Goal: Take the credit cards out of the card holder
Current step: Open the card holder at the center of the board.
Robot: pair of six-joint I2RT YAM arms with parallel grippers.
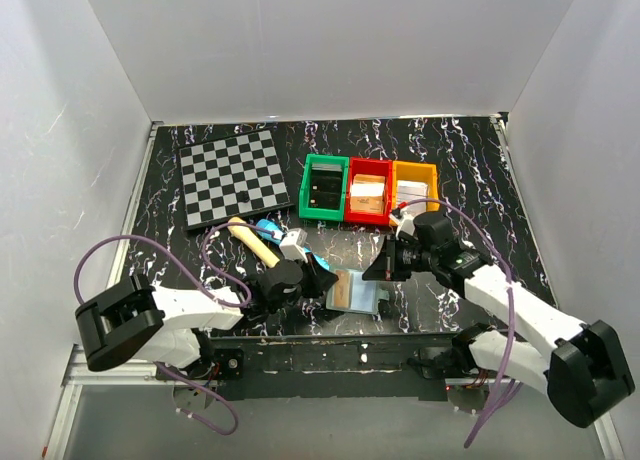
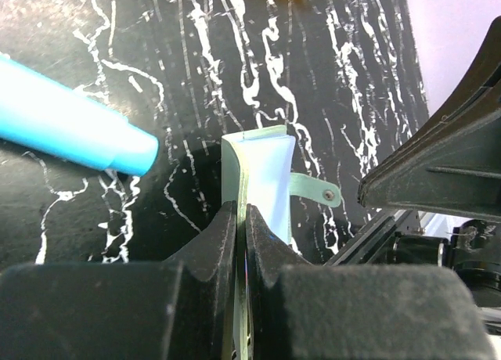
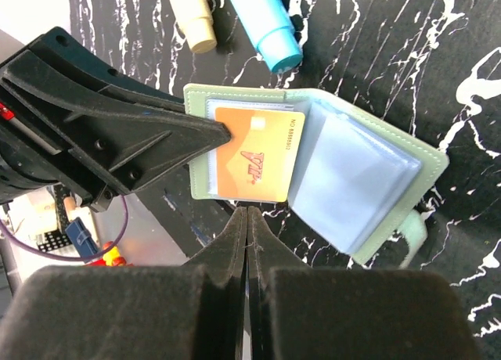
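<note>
**Right tool shut in the air, clear of the card; left tool gripping the holder**

The holder [image 3: 352, 180] is open, held up off the bench [image 3: 376, 31] by the left tool, straight ahead of the right tool [image 3: 247, 215]. Its two panels sit side by side across that tool's view, so the open holder's long axis runs left to right, sloping nearer on the right. Its tab [image 3: 412, 233] hangs off the near right corner.

The orange card [image 3: 258, 153] sits in the left panel. Going by the line of print down its right edge, I judge its long axis points away from the right tool, with a short edge facing me and poking just past the holder's near edge.

The left tool [image 2: 241, 219] is clenched on the holder's left panel, coming in from the right tool's left. The right tool is clenched too, its tips meeting in the air, clear of the card. The card's edge is not between them.

I take the step in hand to be drawing this card out. To do it well I would grip the card and pull straight back along the card's long axis, low and level, so it slides out of the pocket without bending. The left tool should hold firm so the holder does not drag along. If the holder comes too, or the card does not follow, the bite is too shallow and I would regrip deeper. A blue marker [image 3: 266, 23] lies beyond the holder, clear of the pull.
</note>
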